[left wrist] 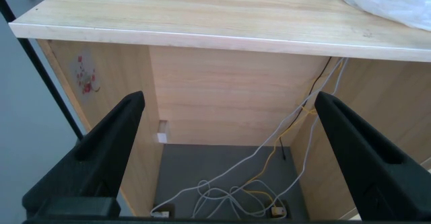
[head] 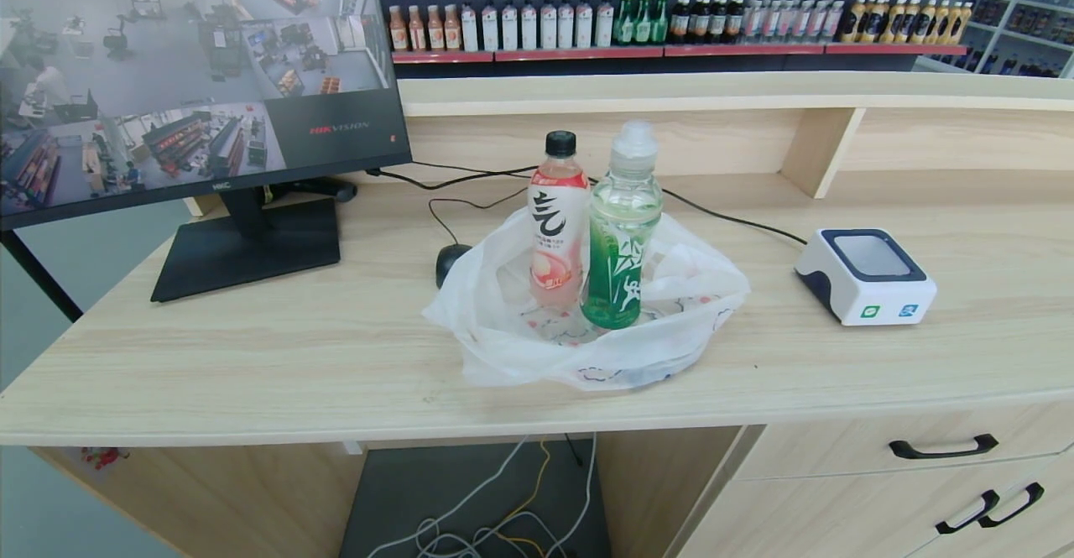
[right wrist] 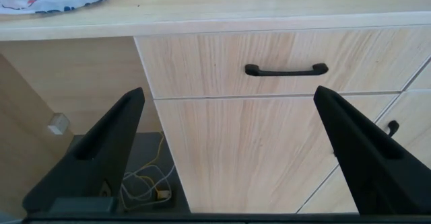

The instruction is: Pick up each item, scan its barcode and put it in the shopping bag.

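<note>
**A:** Where do the items stand?

**B:** Both bottles are upright inside the white plastic shopping bag (head: 537, 357), which lies open and crumpled near the middle of the tabletop (head: 252, 357). The pink bottle (head: 558, 231), with a black cap, is on the robot's left. The green bottle (head: 623, 247), with a clear cap, is on its right. The two touch side by side.

**A:** And the scanner?

**B:** The barcode scanner (head: 864, 277) is a white box with a dark-framed window on top. It sits on the tabletop to the right of the bag, apart from it. A black cable (head: 730, 221) leads away from it toward the back of the bag.

**A:** What else is around?

**B:** A black mouse (head: 450, 263) sits just beside the bag's rear left edge. Farther left is a monitor (head: 185, 71) on a flat black stand, showing camera feeds. Beyond the counter's raised ledge, a shelf (head: 671, 51) carries rows of drink bottles.

**A:** The arms?

**B:** Both are low, in front of the counter and below the tabletop's edge. The left pincer (left wrist: 229, 99) has its fingers wide apart and holds nothing. It faces the open space under the tabletop, where loose cables (left wrist: 236, 190) lie on the floor. The right pincer (right wrist: 229, 93) is likewise spread apart with nothing between its fingers. It faces the top drawer (right wrist: 202, 56) and its black handle (right wrist: 286, 69).
</note>
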Controlling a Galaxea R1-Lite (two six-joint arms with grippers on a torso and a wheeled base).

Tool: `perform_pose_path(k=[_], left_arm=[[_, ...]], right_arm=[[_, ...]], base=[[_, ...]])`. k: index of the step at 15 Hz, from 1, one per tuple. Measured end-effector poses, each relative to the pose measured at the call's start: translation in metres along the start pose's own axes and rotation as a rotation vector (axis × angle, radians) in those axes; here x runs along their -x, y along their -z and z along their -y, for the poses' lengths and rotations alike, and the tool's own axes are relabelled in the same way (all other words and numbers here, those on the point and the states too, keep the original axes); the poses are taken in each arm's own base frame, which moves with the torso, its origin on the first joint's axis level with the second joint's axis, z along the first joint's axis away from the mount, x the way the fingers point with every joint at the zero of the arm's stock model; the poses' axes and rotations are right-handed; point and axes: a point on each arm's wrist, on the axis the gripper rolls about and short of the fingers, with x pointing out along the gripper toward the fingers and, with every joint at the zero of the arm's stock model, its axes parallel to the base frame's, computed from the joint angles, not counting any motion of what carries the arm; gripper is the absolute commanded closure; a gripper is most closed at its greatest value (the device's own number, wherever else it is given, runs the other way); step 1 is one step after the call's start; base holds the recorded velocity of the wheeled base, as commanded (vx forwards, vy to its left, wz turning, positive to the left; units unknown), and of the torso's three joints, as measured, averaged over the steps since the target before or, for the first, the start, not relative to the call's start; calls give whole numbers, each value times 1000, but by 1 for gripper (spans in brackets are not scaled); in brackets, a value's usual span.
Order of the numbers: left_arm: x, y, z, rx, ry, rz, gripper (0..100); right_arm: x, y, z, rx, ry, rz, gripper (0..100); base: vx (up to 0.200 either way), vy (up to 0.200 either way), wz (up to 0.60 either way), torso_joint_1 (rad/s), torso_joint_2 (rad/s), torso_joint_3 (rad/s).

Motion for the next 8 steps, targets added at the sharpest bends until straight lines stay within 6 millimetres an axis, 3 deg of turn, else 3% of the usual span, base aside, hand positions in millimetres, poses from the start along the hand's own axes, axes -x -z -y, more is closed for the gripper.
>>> perform_pose_path(k=[5, 6, 8], left_arm=[[0, 0, 0, 0, 0, 0, 0], [0, 0, 0, 0, 0, 0, 0], [0, 0, 0, 0, 0, 0, 0]], right_arm=[[0, 0, 0, 0, 1, 0, 0], [0, 0, 0, 0, 0, 0, 0], [0, 0, 0, 0, 1, 0, 0]], base=[[0, 0, 0, 0, 0, 0], [-200, 0, 0, 7, 12, 7], [0, 0, 0, 0, 0, 0]])
